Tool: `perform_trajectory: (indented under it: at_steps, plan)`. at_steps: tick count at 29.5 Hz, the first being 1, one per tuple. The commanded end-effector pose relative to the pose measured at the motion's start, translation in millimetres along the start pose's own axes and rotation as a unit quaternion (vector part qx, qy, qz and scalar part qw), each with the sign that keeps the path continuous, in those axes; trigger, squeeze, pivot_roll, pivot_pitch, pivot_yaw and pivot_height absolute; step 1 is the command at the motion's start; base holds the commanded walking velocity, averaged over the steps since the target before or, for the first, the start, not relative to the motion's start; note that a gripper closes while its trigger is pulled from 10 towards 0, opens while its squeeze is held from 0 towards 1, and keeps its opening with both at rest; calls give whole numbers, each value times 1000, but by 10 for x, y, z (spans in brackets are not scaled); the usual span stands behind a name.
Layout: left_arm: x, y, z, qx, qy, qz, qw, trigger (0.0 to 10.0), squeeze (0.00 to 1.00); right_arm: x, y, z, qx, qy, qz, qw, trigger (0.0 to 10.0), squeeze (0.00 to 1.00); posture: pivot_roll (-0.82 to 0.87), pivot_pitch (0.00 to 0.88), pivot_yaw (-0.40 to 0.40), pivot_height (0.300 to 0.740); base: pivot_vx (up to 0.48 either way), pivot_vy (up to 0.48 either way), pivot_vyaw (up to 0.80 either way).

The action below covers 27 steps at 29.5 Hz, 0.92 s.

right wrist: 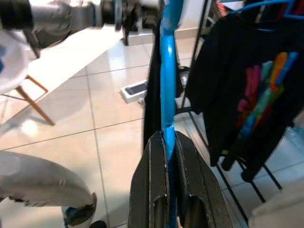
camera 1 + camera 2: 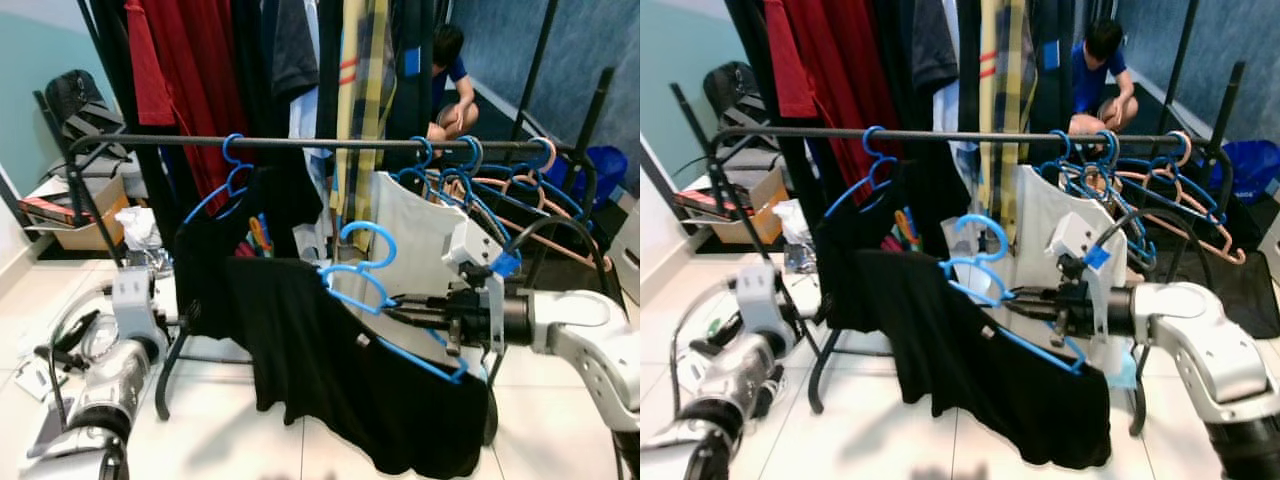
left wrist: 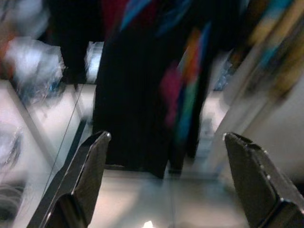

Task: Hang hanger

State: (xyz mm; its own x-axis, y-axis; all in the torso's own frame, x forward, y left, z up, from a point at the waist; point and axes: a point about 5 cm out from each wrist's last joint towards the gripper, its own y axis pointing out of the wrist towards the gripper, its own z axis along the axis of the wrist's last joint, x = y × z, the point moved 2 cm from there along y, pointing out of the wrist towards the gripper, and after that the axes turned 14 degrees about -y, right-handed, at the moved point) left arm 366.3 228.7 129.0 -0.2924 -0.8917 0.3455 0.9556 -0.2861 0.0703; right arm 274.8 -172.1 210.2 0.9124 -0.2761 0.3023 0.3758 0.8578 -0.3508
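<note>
Two claws are in view. Right claw is closed tight on a blue hanger carrying a black shirt; in the right wrist view the hanger's bar is pinched between the two fingers. Hanger hook sits below and in front of the rail, not touching it. Left claw is low at the robot's left with its fingers spread wide, gripping nothing; the view past them is blurred.

Room: white tiled floor, a black clothes rack with the rail running across. A second black shirt hangs on a blue hanger at the rail's left part. A cluster of blue and tan hangers crowds the right end. A white garment hangs just left of that cluster. Red, dark and plaid clothes hang behind. A person crouches beyond the rack. A cardboard box stands at far left.

Open rail lies between the left shirt and the white garment.
</note>
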Motion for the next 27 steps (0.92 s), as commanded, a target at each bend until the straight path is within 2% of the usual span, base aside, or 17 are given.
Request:
perform_trajectory:
  at_steps: [1, 2, 3, 4, 5, 7, 8, 9, 10, 12, 13, 15, 16, 17, 18, 20, 27]
  plan:
    - [98, 45, 185, 16, 11, -53, 998, 10000, 0, 13, -28, 106, 20, -12, 3, 1000, 0, 0, -114, 0, 61, 740, 0, 0, 0]
    - [264, 75, 362, 34, 17, -119, 992, 10000, 0, 15, -53, 126, 21, -14, 9, 1000, 0, 0, -114, 0, 61, 740, 0, 0, 0]
    - [264, 75, 362, 34, 17, -119, 992, 10000, 0, 15, -53, 126, 21, -14, 9, 1000, 0, 0, -114, 0, 61, 740, 0, 0, 0]
    - [478, 75, 646, 64, 24, -196, 978, 10000, 0, -3, -102, 162, 25, -15, 24, 999, 0, 0, -120, 0, 62, 740, 0, 0, 0]
    - [478, 75, 646, 64, 24, -196, 978, 10000, 0, -3, -102, 162, 25, -15, 24, 999, 0, 0, -120, 0, 62, 740, 0, 0, 0]
    - [668, 32, 898, 87, 34, -262, 960, 10000, 0, -17, -154, 201, 30, -16, 38, 999, 0, 0, -123, 0, 62, 740, 0, 0, 0]
    - [823, -42, 1084, 94, 50, -320, 941, 10000, 0, -16, -205, 227, 31, -16, 45, 998, 0, 0, -125, 0, 60, 740, 0, 0, 0]
    - [823, -42, 1084, 94, 50, -320, 941, 10000, 0, -16, -205, 227, 31, -16, 45, 998, 0, 0, -125, 0, 60, 740, 0, 0, 0]
    - [939, -165, 1241, 87, 60, -379, 919, 10000, 0, 4, -267, 238, 29, -16, 47, 998, 0, 0, -127, 0, 57, 740, 0, 0, 0]
    - [939, -165, 1241, 87, 60, -379, 919, 10000, 0, 4, -267, 238, 29, -16, 47, 998, 0, 0, -127, 0, 57, 740, 0, 0, 0]
    - [985, -305, 1367, 68, 75, -428, 898, 10000, 0, 55, -336, 262, 30, -19, 42, 998, 0, 0, -124, 0, 55, 740, 0, 0, 0]
    - [985, -305, 1367, 68, 75, -428, 898, 10000, 0, 55, -336, 262, 30, -19, 42, 998, 0, 0, -124, 0, 55, 740, 0, 0, 0]
    - [991, -417, 1455, 47, 89, -462, 881, 10000, 0, 100, -396, 292, 32, -23, 37, 999, 0, 0, -124, 0, 55, 740, 0, 0, 0]
    - [991, -417, 1455, 47, 89, -462, 881, 10000, 0, 100, -396, 292, 32, -23, 37, 999, 0, 0, -124, 0, 55, 740, 0, 0, 0]
    - [964, -525, 1472, 9, 96, -497, 862, 10000, 0, 170, -496, 332, 36, -28, 26, 999, 0, 0, -124, 0, 55, 740, 0, 0, 0]
    - [929, -575, 1453, -21, 96, -515, 851, 10000, 0, 216, -594, 381, 44, -33, 19, 998, 0, 0, -119, 0, 60, 740, 0, 0, 0]
    - [896, -593, 1410, -43, 96, -524, 845, 10000, 0, 232, -680, 434, 54, -37, 19, 998, 0, 0, -119, 0, 60, 740, 0, 0, 0]
